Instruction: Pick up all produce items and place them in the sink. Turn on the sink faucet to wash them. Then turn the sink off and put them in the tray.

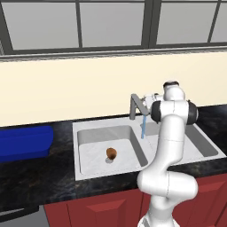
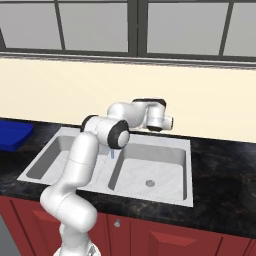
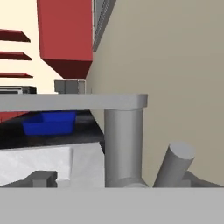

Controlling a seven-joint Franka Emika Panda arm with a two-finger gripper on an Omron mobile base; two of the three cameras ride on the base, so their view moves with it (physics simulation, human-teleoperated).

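potato [image 1: 111, 153] is sitting in the left basin of the sink [image 1: 91, 129], on the basin floor near the middle, w/ nothing touching it. water is running: thin blue stream [image 1: 143, 127] is falling from the tip of the faucet [image 1: 137, 105] spout, landing abt on the divider btwn the two basins. same stream is showing in the right base view [image 2: 112, 155], partly behind the arm's elbow. right basin is showing its round drain [image 2: 150, 183].

arm is reaching fwd over the sink, w/ the hand up at the back rim by the faucet. gripper [image 3: 111, 186] is pointing sideways along the wall; jaws are standing wide apart, holding nothing. in the hand view one dark fingertip [image 3: 41, 178] is rising at lower left. faucet post [image 3: 123, 146] is standing upright right in front of the camera, w/ the flat spout [image 3: 74, 102] running off to the left from its top; a slanted grey handle [image 3: 174, 165] is leaning just beside the post. can't tell if the fingers are touching the faucet.

blue tray [image 1: 24, 142] is lying on the black counter [image 1: 40, 179] left of the sink, well apart from the potato. it's also showing past the sink in the hand view [image 3: 49, 122] and at the left edge of the right base view [image 2: 12, 134].
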